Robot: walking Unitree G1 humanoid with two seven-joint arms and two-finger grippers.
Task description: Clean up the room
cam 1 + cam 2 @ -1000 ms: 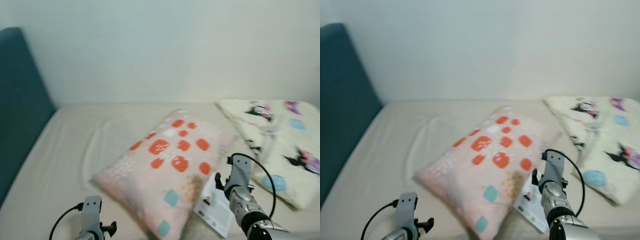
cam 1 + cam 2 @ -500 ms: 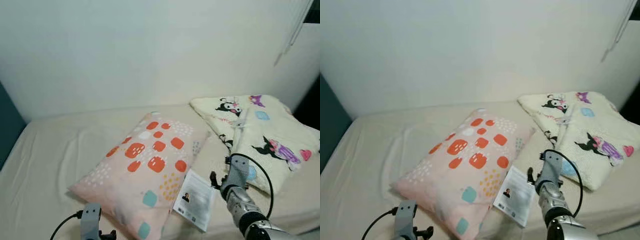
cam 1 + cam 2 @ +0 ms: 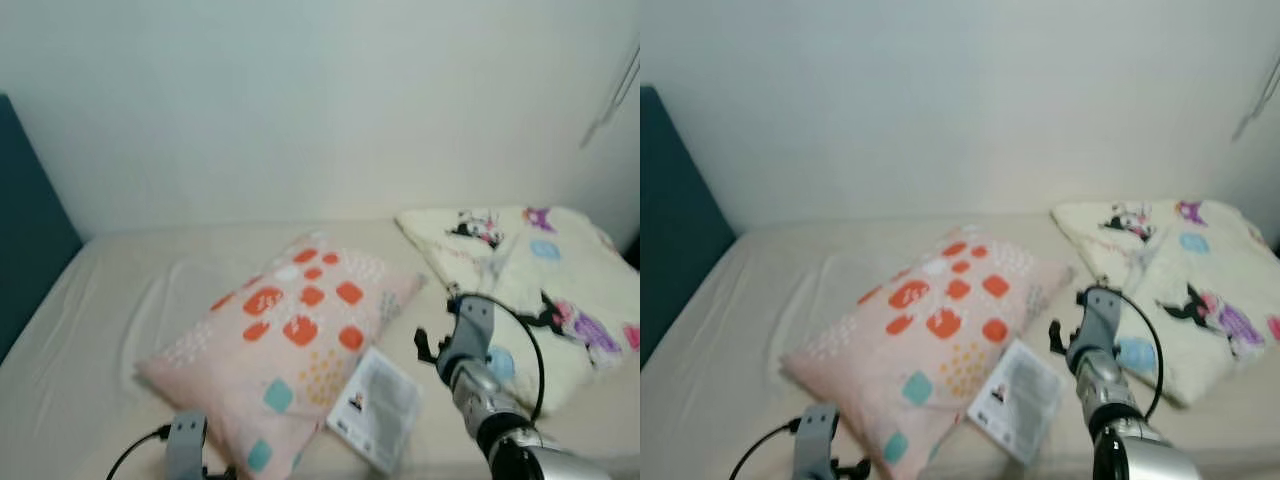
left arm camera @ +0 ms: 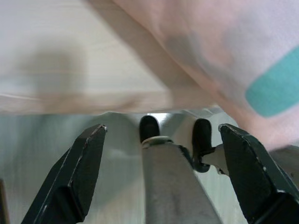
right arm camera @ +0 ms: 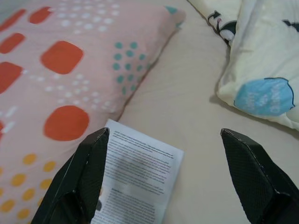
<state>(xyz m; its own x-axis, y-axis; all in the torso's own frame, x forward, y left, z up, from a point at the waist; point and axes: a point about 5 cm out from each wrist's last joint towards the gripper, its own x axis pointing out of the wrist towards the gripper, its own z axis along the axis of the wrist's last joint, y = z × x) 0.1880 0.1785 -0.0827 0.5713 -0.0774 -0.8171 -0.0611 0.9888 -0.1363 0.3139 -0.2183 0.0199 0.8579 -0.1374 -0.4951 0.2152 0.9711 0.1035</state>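
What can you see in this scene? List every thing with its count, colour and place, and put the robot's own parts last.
bed: one, cream sheet, across the scene.
headboard: one, dark teal, at the robot's left.
pillow: one, pink with orange and teal patches, mid-bed.
booklet: one, white, printed, beside the pillow's near corner.
blanket: one, cream with cartoon prints, folded at the right.
wall: one, white, behind the bed.
left gripper: open, low by the pillow's edge.
right gripper: open, above the booklet.

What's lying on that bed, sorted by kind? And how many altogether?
Pillow, pink with orange spots: 1
Folded cartoon-print blanket: 1
Printed booklet, leaning on the pillow's edge: 1
Total: 3 things on the bed.
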